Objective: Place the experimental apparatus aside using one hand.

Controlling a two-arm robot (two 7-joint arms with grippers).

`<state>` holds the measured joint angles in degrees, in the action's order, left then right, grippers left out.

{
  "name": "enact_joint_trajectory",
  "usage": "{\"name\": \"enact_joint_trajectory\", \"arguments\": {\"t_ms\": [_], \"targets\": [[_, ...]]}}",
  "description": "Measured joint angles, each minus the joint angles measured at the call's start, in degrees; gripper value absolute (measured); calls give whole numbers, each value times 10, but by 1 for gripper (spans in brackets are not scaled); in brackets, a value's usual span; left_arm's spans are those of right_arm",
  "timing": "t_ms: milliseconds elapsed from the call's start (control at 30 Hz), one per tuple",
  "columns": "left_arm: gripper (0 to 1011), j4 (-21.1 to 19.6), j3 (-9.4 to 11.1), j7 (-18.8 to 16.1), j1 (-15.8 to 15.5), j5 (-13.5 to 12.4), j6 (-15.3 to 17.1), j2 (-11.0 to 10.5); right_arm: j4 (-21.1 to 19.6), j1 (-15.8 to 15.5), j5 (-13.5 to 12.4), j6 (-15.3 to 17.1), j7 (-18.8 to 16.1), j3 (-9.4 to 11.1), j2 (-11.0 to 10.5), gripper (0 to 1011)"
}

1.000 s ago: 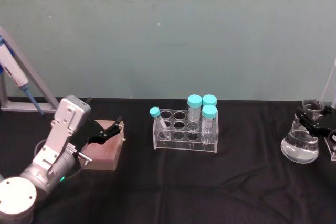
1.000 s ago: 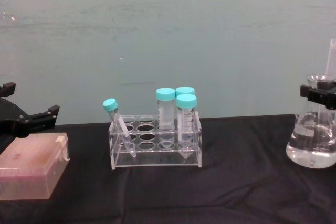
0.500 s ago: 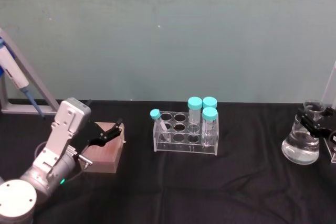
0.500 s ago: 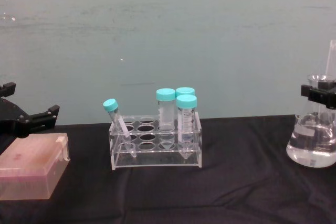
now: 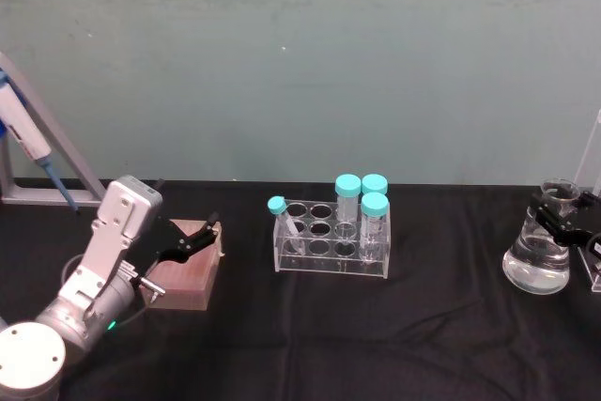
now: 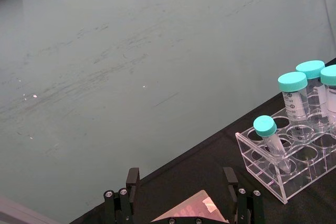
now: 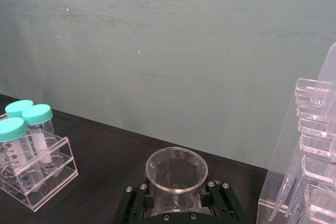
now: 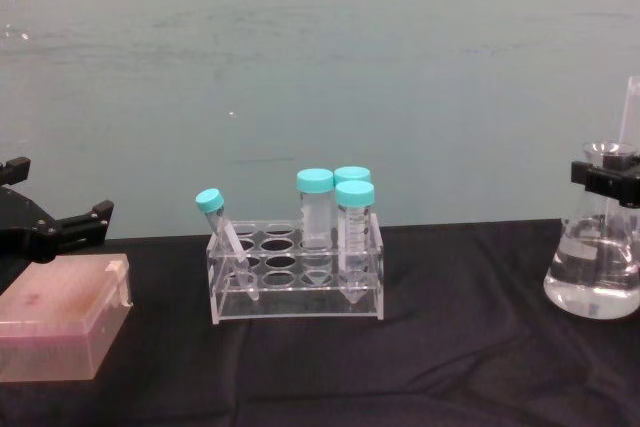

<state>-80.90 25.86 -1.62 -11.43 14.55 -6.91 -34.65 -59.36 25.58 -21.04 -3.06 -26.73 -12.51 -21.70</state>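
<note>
Conical flask [image 5: 536,263]: clear glass, wide base, narrow neck, clear liquid in the lower part. It sits on the black table [image 5: 376,345] at the far right edge, upright.

Left to right: a blue-and-white pipette [image 5: 28,152] hangs on a grey stand at far left. A pink-brown box [image 5: 186,265] lies on the cloth at left. Mid-table stands a clear acrylic tube rack [image 5: 331,249] with teal-capped tubes, three upright at its right end and one thin tube [image 5: 285,221] leaning at the left end. The rack is well apart from the flask, with bare cloth between. Just right of the flask a clear acrylic stand [image 7: 310,182] is seen in the right wrist view.

Left gripper [image 5: 194,235]: jaws spread wide, hovering over the box, gripping nothing.

Right gripper [image 5: 562,216]: black fingers clamped around the flask's neck just under the rim; in the wrist view both sides press the glass.
</note>
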Motion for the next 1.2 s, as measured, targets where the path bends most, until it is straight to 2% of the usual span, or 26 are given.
{"name": "enact_joint_trajectory", "arguments": {"t_ms": [567,667,700,800,867,900,1000,1200], "targets": [[1000,0,0,0,0,0,0,0,-2,-1,0,1,2,-1,-1,450],[1000,0,0,0,0,0,0,0,-2,-2,0,2,3,-1,-1,488],[1000,0,0,0,0,0,0,0,-2,-2,0,2,3,-1,-1,556],[1000,0,0,0,0,0,0,0,-2,-2,0,2,3,-1,-1,616],[1000,0,0,0,0,0,0,0,-2,-2,0,2,3,-1,-1,687],[1000,0,0,0,0,0,0,0,-2,-2,0,2,3,-1,-1,754],[1000,0,0,0,0,0,0,0,-2,-2,0,2,3,-1,-1,808],[1000,0,0,0,0,0,0,0,-2,-2,0,2,3,-1,-1,985]]}}
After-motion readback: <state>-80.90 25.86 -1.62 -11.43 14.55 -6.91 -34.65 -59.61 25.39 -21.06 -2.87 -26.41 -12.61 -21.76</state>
